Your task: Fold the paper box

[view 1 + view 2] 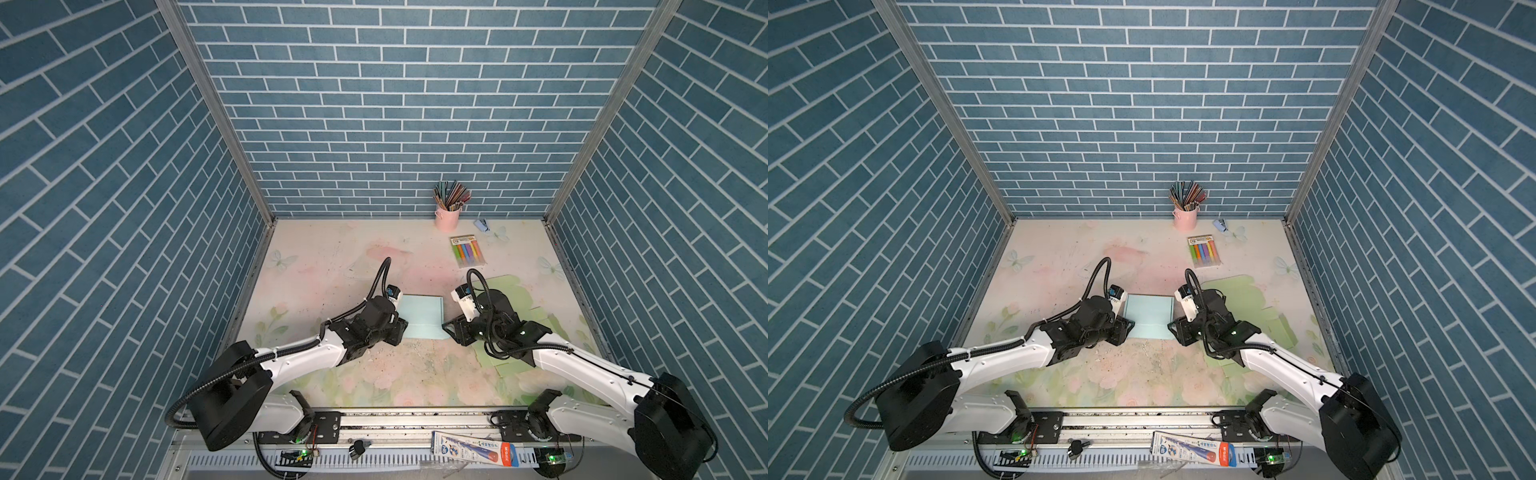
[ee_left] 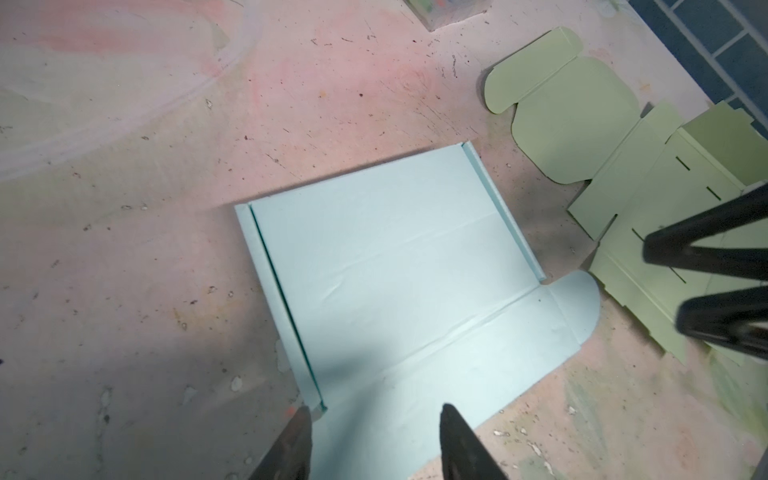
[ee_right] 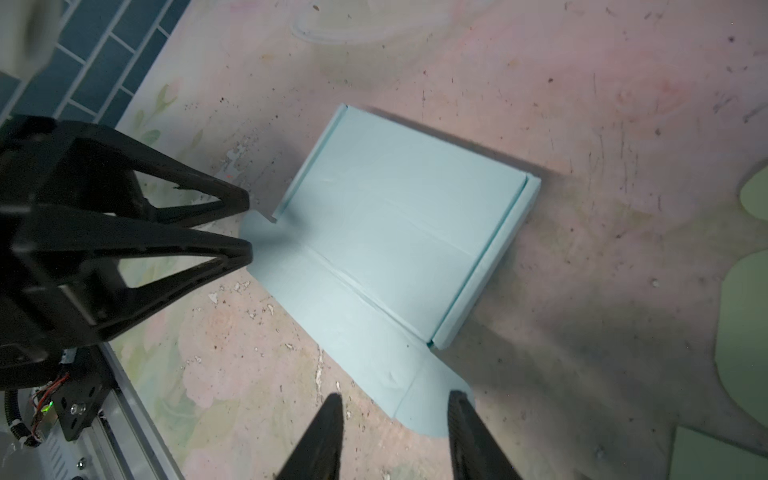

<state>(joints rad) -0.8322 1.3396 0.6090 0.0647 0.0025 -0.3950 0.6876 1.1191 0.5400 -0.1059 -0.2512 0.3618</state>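
Your pale blue paper box [image 1: 420, 316] lies flat between left gripper [image 2: 374, 415] and right gripper [image 3: 395, 397], both part-spread and empty: light, thin card, likely quick to crease, so pinch a rounded flap ear [image 3: 428, 407]. Green blank [image 2: 582, 124] crowds the right gripper's outer side; table [image 1: 332, 266] ahead is free.

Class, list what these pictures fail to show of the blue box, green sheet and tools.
- Blue box: left edge partly behind the left arm, both top views.
- Green sheet: middle under the right arm, both top views; cut off by the edge, both wrist views.
- Left tool, right tool: only fingertips in their own wrist views; rest cut off.
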